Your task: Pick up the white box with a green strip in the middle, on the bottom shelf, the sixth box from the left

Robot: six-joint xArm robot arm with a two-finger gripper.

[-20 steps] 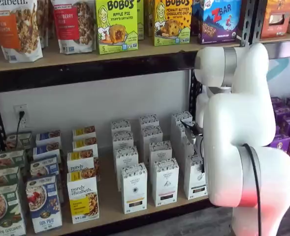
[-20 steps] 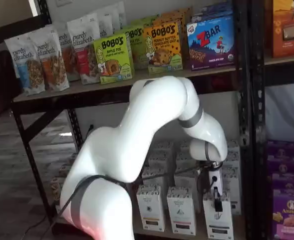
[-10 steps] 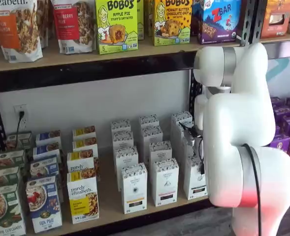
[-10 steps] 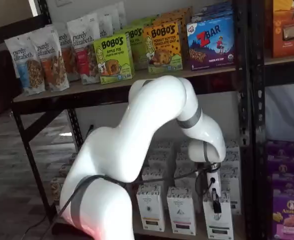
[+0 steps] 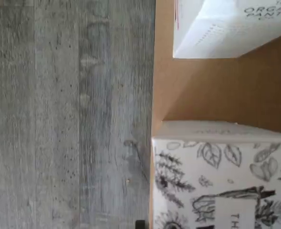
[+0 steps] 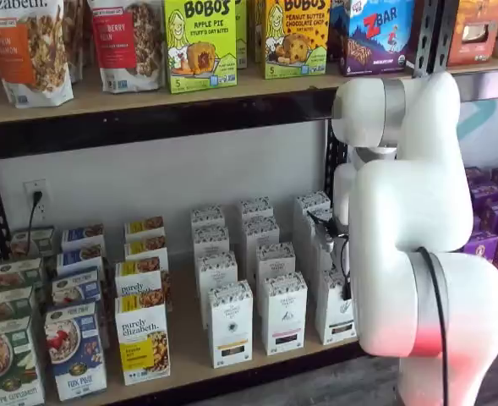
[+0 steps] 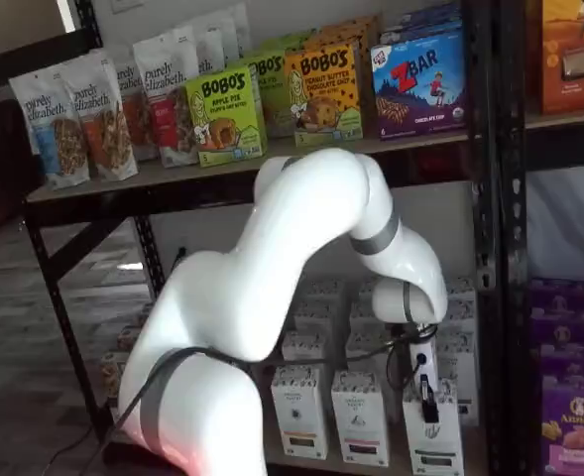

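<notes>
The white box stands at the right end of the front row on the bottom shelf, with a dark strip low on its front. It also shows in a shelf view, partly behind my arm. My gripper hangs right in front of its upper part; only a black finger shows, side-on, so open or shut cannot be told. In the wrist view the box's leaf-patterned top sits close below the camera at the board's edge.
Two like white cartons stand left of it, with more rows behind. The wrist view shows a neighbouring carton and grey plank floor. A black upright rises at the right. Granola boxes fill the shelf's left.
My wrist and gripper have barely moved in front of the white box. The boxes have not moved.
</notes>
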